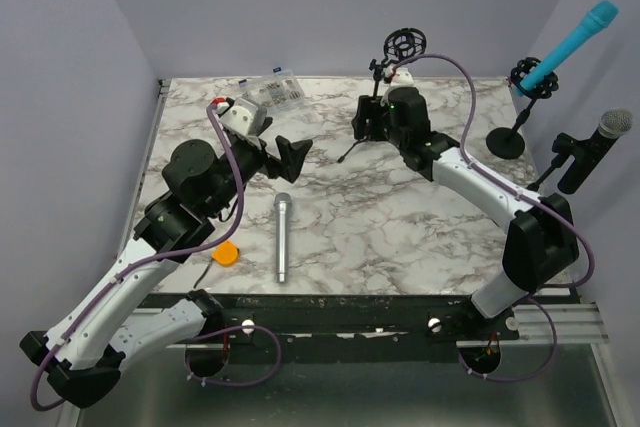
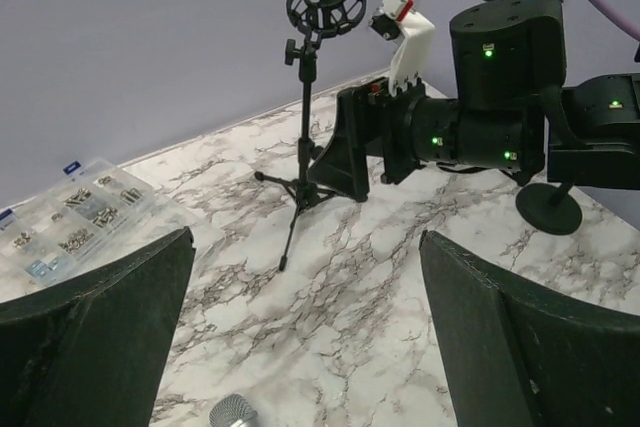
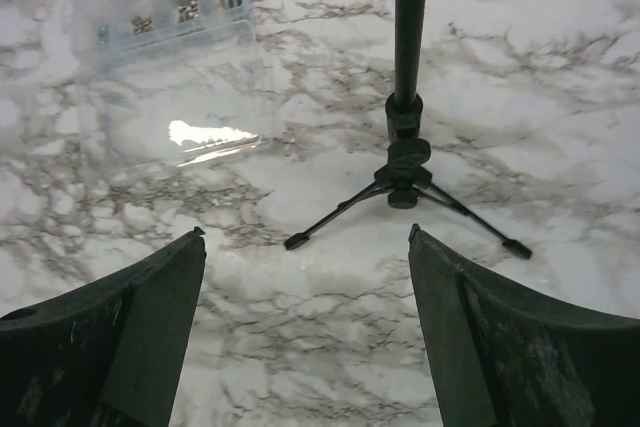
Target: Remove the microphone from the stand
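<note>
Silver cylindrical metal microphone (image 1: 282, 237) is lying flat on the white marble desk (image 1: 400, 237), well apart from the black tripod stand (image 2: 303, 147). It is looking rigid, smooth and prone to rolling, so mid-barrel seems best. Left fingers (image 2: 100, 327) and right fingers (image 3: 110, 347) are standing open, empty.

Marble table (image 1: 400, 227): silver microphone (image 1: 282, 237), tripod stand (image 2: 303, 137), parts box (image 1: 272, 89), orange disc (image 1: 226, 253)

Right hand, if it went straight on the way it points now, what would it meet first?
Most likely the stand: its pole and legs sit straight ahead of the open right hand. Depth is hard to judge, but only bare table shows before it.
</note>
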`<state>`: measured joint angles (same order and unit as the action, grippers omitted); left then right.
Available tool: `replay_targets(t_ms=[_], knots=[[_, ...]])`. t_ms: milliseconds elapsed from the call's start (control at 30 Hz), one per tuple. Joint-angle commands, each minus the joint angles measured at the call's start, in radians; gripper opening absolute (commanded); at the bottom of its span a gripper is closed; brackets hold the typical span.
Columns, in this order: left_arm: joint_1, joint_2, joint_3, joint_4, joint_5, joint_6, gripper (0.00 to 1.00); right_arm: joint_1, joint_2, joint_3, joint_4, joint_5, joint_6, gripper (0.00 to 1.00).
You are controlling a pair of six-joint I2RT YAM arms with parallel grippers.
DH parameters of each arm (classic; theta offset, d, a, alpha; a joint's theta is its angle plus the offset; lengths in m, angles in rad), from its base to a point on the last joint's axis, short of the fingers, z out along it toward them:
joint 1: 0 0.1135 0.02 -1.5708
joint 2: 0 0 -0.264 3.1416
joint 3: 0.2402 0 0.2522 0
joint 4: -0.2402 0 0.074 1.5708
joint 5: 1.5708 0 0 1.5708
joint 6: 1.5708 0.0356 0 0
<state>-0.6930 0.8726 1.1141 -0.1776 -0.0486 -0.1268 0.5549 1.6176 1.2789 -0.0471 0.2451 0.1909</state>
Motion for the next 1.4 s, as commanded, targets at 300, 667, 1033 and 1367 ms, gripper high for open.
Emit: replay_targets(t_ms=[300, 667, 1033, 1367], knots=[[0.003, -0.013, -0.005, 0.016, 0.024, 0.006, 0.94, -0.194, -0.072, 0.068, 0.068, -0.335, 0.488, 0.9], [0.004, -0.007, -0.003, 0.013, 0.027, 0.007, 0.94, -0.247, 0.056, 0.245, 0.037, -0.289, 0.617, 0.9], [0.004, 0.008, 0.001, 0.009, 0.035, 0.009, 0.94, -0.247, 0.13, 0.294, 0.008, -0.175, 0.662, 0.83], [0.005, 0.014, 0.006, 0.002, 0.038, 0.009, 0.94, -0.247, 0.151, 0.254, 0.037, -0.168, 0.658, 0.68]])
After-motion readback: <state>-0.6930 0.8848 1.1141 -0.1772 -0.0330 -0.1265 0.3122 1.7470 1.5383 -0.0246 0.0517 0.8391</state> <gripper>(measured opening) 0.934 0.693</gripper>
